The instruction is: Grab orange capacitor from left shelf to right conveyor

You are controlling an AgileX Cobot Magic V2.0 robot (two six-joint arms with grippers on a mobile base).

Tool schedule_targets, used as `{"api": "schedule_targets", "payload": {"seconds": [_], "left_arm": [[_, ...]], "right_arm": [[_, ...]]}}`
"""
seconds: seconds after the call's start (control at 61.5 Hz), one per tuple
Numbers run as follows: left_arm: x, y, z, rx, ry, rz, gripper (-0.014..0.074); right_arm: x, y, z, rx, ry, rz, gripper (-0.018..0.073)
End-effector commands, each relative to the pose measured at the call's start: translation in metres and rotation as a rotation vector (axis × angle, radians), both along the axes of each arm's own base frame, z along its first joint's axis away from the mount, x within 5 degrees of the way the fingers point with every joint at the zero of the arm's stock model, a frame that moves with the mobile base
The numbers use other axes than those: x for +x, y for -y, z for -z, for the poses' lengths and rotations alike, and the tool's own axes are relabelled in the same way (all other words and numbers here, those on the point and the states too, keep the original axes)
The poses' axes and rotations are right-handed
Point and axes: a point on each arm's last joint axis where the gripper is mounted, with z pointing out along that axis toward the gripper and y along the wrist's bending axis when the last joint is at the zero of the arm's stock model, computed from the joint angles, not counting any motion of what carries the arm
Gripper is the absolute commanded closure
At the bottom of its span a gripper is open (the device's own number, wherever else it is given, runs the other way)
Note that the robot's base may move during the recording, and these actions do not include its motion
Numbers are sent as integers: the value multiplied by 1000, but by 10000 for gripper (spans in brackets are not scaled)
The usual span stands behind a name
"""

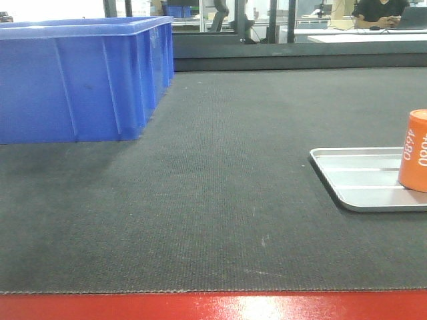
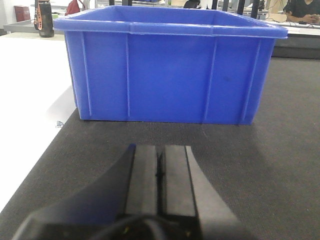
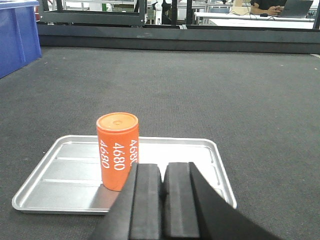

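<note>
The orange capacitor (image 3: 117,150) stands upright on a shallow silver tray (image 3: 65,175) that lies on the dark grey conveyor belt (image 1: 220,200). It also shows at the right edge of the front view (image 1: 415,152). My right gripper (image 3: 162,172) is shut and empty, just in front of and right of the capacitor, apart from it. My left gripper (image 2: 160,155) is shut and empty, low over the belt, facing a blue bin (image 2: 170,70). The steel left shelf is out of view.
The blue plastic bin (image 1: 80,77) stands on the belt's far left. The belt has a red front edge (image 1: 213,307). A white table surface (image 2: 25,100) lies left of the belt. A dark frame rail (image 1: 300,57) runs along the belt's far side.
</note>
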Motion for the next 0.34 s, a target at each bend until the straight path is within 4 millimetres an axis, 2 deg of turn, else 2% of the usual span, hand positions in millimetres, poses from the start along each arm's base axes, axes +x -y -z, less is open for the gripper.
{"api": "schedule_targets", "payload": {"seconds": [0.0, 0.325], "left_arm": [[-1, -1, -10, -12, 97, -6, 723], [-1, -1, -10, -12, 97, -6, 723]], "right_arm": [[-2, 2, -10, -13, 109, 20, 505], [-2, 2, -10, -13, 109, 20, 505]]}}
